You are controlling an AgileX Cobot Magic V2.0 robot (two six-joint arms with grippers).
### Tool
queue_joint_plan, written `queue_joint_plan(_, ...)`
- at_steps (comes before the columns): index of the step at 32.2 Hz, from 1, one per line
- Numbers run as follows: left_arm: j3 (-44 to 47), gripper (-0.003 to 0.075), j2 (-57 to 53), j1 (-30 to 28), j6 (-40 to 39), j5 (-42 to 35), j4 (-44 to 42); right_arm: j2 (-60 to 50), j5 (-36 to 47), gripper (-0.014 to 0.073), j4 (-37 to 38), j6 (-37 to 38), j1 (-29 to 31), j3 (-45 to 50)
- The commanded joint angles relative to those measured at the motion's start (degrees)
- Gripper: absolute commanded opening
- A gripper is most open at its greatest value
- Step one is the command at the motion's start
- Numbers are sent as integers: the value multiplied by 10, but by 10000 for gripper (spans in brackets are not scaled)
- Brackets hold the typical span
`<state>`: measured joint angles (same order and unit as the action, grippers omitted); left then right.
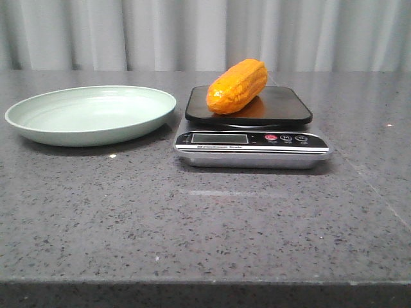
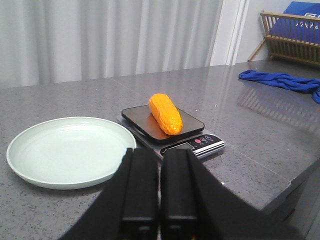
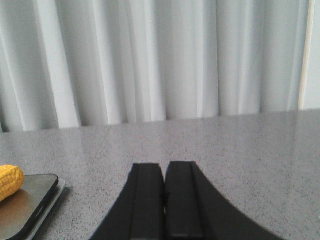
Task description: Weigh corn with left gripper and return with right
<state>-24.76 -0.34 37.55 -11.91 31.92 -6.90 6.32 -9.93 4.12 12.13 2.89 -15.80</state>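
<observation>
The orange-yellow corn [image 1: 237, 86] lies on the black platform of the kitchen scale [image 1: 252, 138], right of the empty pale green plate [image 1: 90, 114]. No gripper shows in the front view. In the left wrist view the corn [image 2: 165, 113] rests on the scale [image 2: 170, 131] beyond the plate [image 2: 67, 150]; my left gripper [image 2: 159, 152] is shut and empty, pulled back from both. In the right wrist view my right gripper [image 3: 164, 166] is shut and empty over the table, with the corn's end [image 3: 10, 181] and the scale's corner [image 3: 30, 205] off to one side.
A grey speckled table [image 1: 205, 224] carries everything, with a grey curtain behind. In the left wrist view a blue cloth [image 2: 280, 81] and a wooden rack [image 2: 292, 37] stand far off past the scale. The table's edge [image 2: 295, 175] shows close by.
</observation>
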Motion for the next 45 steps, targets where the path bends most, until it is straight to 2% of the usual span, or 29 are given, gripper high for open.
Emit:
queue_joint_plan(1,-14,132,1,1,0,-49,-1,65,-5,142,-22,2,0,-56)
queue_joint_plan(5,-14,132,1,1,0,-49,-1,107,-8,142,-41,2,0,-60)
queue_joint_plan(12,-14,132,1,1,0,-49,-1,117,2,142,-41,3,-9,-53)
queue_joint_plan(20,-14,132,1,1,0,-49,-1,121,-21,147,-41,3,-81,-53)
queue_joint_plan(27,-14,132,1,1,0,-49,-1,129,-44,334,-41,3,-141,-75)
queue_joint_plan(33,-14,132,1,1,0,-49,-1,208,-84,477,-41,2,-201,-143)
queue_joint_plan(41,-14,132,1,1,0,-49,-1,383,-122,491,-60,3,-314,-292)
queue_joint_plan(45,-14,132,1,1,0,-49,-1,498,-200,489,-60,8,-364,-398)
